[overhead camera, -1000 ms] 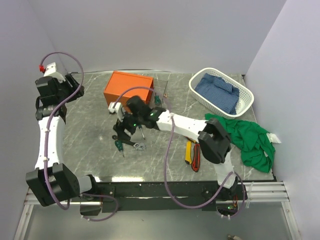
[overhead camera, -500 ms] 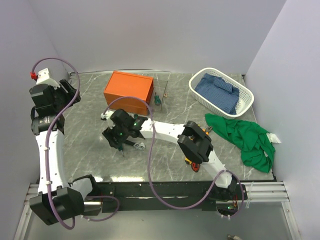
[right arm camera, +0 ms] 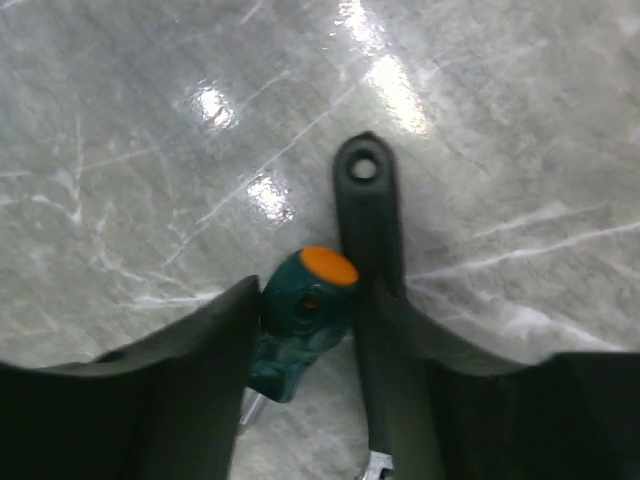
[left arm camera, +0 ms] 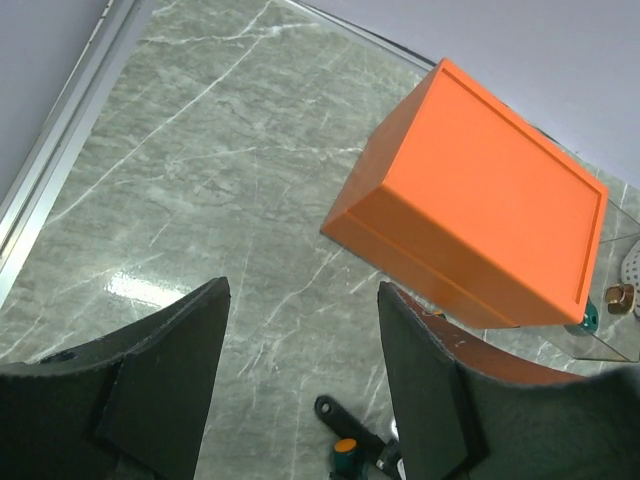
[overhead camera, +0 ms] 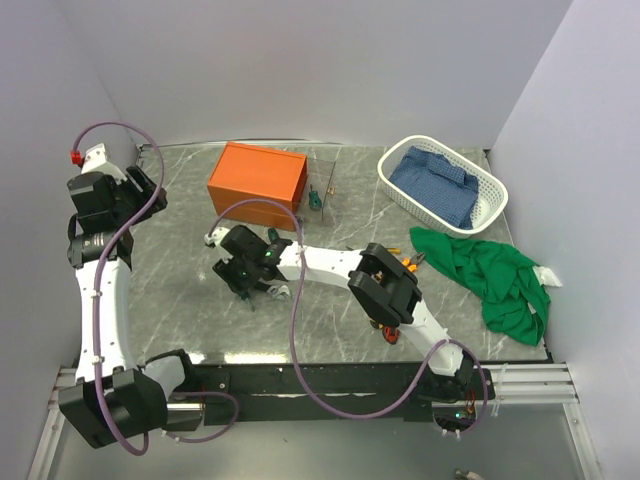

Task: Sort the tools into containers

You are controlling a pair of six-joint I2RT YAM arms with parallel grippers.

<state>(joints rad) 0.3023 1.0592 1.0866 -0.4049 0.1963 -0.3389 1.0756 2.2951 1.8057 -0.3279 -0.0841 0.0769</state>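
The orange box [overhead camera: 257,178] stands at the back middle and also shows in the left wrist view [left arm camera: 480,220]. My right gripper [overhead camera: 243,275] is low over the table, open, its jaws straddling a green-handled screwdriver [right arm camera: 305,320] and the handle of the black wrench [right arm camera: 368,220]. The left finger touches the screwdriver. The wrench's silver jaw [overhead camera: 280,292] pokes out beside the gripper. My left gripper [left arm camera: 303,290] is open and empty, raised at the far left [overhead camera: 150,185]. Another green screwdriver [overhead camera: 314,200] stands right of the box. The pliers [overhead camera: 405,262] and the utility knives [overhead camera: 385,325] are partly hidden by the right arm.
A white basket [overhead camera: 490,215] holding a blue cloth stands at the back right. A green cloth [overhead camera: 495,275] lies in front of it. A clear plastic holder [overhead camera: 325,175] stands beside the orange box. Grey walls close the left, back and right sides.
My right gripper moved down from above the tools until its jaws bracket the screwdriver and wrench. The left arm shifted slightly at the far left.
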